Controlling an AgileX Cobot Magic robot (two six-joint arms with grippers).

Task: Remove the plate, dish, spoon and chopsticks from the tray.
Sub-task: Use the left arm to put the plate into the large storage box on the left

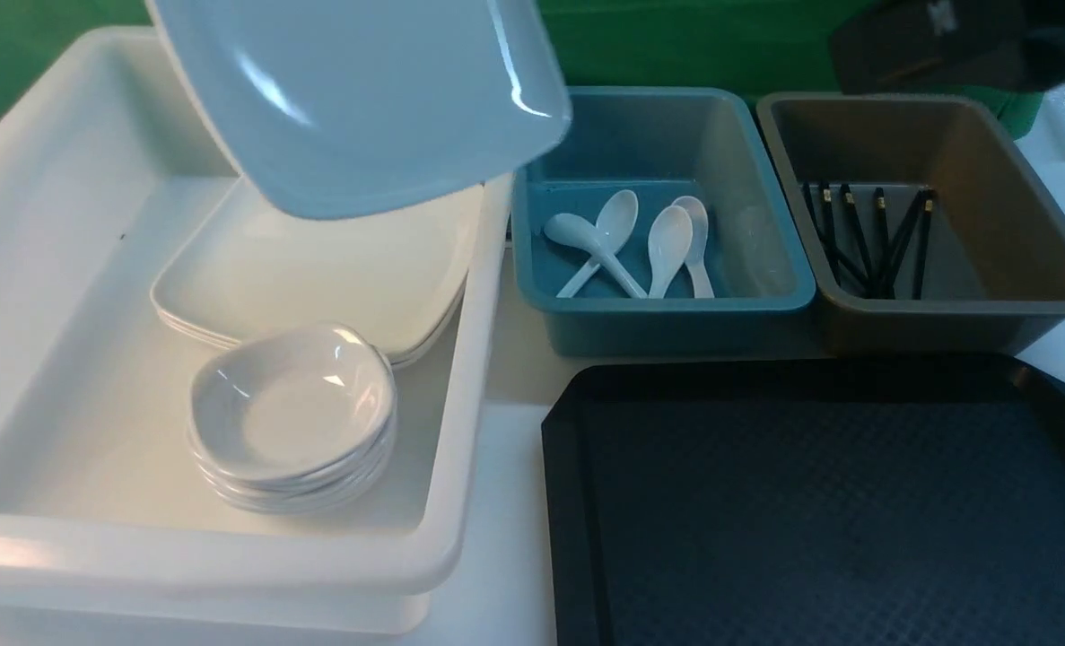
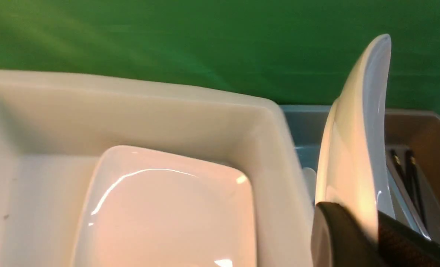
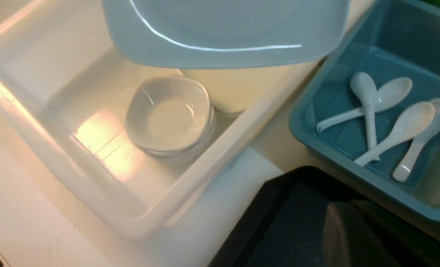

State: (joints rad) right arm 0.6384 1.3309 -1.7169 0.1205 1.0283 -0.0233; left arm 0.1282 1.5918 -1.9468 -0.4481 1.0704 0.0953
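Note:
The large white plate (image 1: 362, 99) hangs tilted above the white bin (image 1: 39, 296), over a stack of like plates (image 1: 317, 269). In the left wrist view my left gripper (image 2: 368, 222) is shut on the plate's (image 2: 353, 148) rim. The black tray (image 1: 819, 502) lies bare at the front right. My right gripper (image 3: 353, 222) is shut with nothing in it, above the back of the brown bin. Small dishes (image 1: 292, 408) are stacked in the white bin. Several spoons (image 1: 640, 242) lie in the blue bin (image 1: 765, 305). Chopsticks (image 1: 864, 238) lie in the brown bin (image 1: 990, 305).
The white bin takes up the left side, with its right wall (image 1: 474, 359) close to the tray's left edge. The blue and brown bins stand side by side behind the tray. A dark part of my right arm (image 1: 936, 45) shows at the top right. A green backdrop is behind.

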